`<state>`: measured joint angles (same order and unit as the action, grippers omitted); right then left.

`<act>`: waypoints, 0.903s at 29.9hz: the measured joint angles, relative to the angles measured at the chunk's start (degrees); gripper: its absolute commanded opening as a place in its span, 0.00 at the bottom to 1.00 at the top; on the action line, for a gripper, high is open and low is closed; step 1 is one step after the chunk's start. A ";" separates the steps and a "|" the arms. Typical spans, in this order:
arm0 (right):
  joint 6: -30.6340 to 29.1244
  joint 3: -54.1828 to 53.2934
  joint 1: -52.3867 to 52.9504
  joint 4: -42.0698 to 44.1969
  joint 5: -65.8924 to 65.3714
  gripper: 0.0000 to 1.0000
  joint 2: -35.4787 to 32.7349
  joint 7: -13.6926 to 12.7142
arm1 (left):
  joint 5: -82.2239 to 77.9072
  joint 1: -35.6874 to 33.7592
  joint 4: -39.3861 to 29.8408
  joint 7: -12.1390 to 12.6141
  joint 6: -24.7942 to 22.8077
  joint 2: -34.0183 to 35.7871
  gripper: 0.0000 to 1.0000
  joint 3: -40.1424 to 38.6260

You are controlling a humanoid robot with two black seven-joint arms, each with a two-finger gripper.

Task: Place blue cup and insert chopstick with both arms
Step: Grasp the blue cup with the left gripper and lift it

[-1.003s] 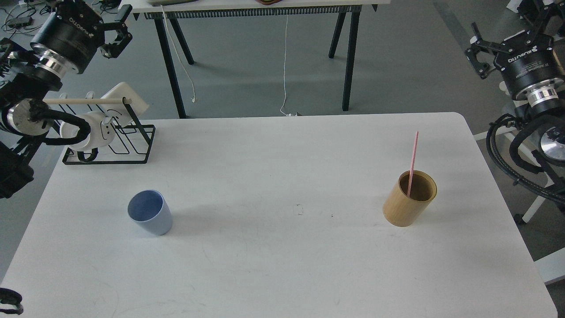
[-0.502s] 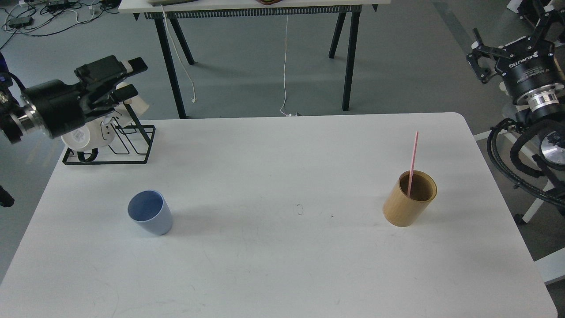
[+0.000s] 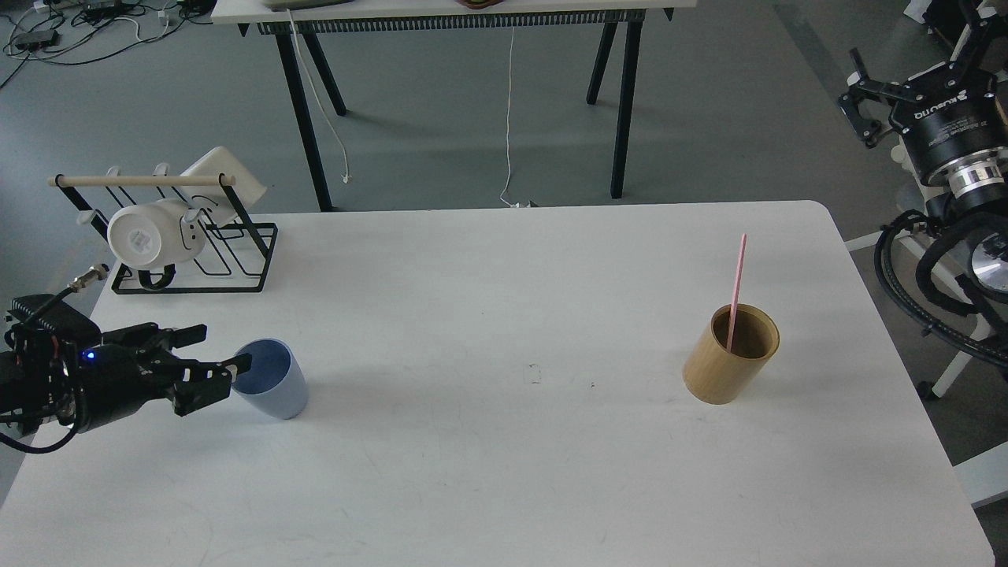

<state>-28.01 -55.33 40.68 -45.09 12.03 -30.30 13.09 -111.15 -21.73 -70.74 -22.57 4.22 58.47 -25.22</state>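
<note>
Left pincer (image 3: 214,350) wide, beside blue cup (image 3: 269,379) | right pincer (image 3: 913,59) state unclear

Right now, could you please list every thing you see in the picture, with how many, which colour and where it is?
blue cup: 1, light blue, upright, table's left front
wooden holder: 1, tan, upright, table's right side
chopstick: 1, pink, standing in the wooden holder
rack: 1, black wire with a wooden rod, table's far left corner
white mug: 1, white, lying in the rack
white dish: 1, white, leaning in the rack
table: 1, white, foreground
second table: 1, black legs, background
left gripper: 1, black, open, at the blue cup's left rim
right gripper: 1, black, raised beyond the table's right edge
</note>
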 measured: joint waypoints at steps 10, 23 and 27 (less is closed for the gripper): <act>0.00 -0.02 0.00 0.07 0.00 0.99 0.04 0.01 | -1.17 -0.03 5.80 -0.01 0.17 -6.12 0.13 0.00; 0.01 -0.05 0.01 0.11 0.00 0.99 -0.02 0.01 | -1.25 -2.98 4.58 -0.65 -4.27 -5.78 0.02 -0.03; 0.01 -0.31 0.29 -0.34 0.00 0.99 0.00 0.01 | -1.18 -8.35 1.47 -0.65 -11.67 -4.66 0.02 -0.30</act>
<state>-28.00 -55.63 40.97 -45.43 12.04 -30.30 13.10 -112.33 -30.08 -69.27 -23.22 -7.46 53.82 -25.51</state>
